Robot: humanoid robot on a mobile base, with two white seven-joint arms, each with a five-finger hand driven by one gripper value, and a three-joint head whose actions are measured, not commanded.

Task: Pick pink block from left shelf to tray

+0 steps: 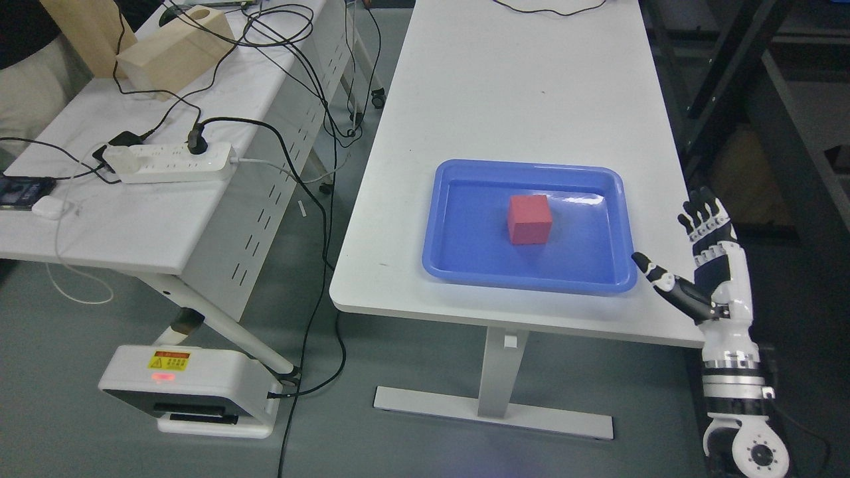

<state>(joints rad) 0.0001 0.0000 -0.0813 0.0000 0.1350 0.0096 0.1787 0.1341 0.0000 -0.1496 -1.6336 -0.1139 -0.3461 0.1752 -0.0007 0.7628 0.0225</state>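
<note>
a: position of the pink block (529,219)?

b: it sits inside the blue tray (465,265), slightly right of the tray's middle, resting flat on the tray floor and touching none of the tray walls. nothing grips it.

a: and the tray itself?

b: it lies flat on the white counter (505,86), close to the counter's near edge and toward its right side.

a: state of the right hand (700,265)?

b: it stands just beyond the tray's right near corner, at the counter's right edge, wrist below and fingers (704,216) pointing up. the fingers are spread and extended, the thumb angled out toward the tray. it holds nothing and is clear of the tray rim.

a: left hand?

b: does not appear in the head view.

a: surroundings to the left of the tray?

b: a second white counter (166,219) stands well apart, across a strip of grey floor. on it: a white power strip (169,162) with a black plug inserted, black cables (279,40) trailing over the edge, a wooden block (176,53) at the far end, and a small white case (50,208) beside a dark phone (23,191) near the left border. a white unit (192,392) with a yellow warning label rests on the floor under that counter.
</note>
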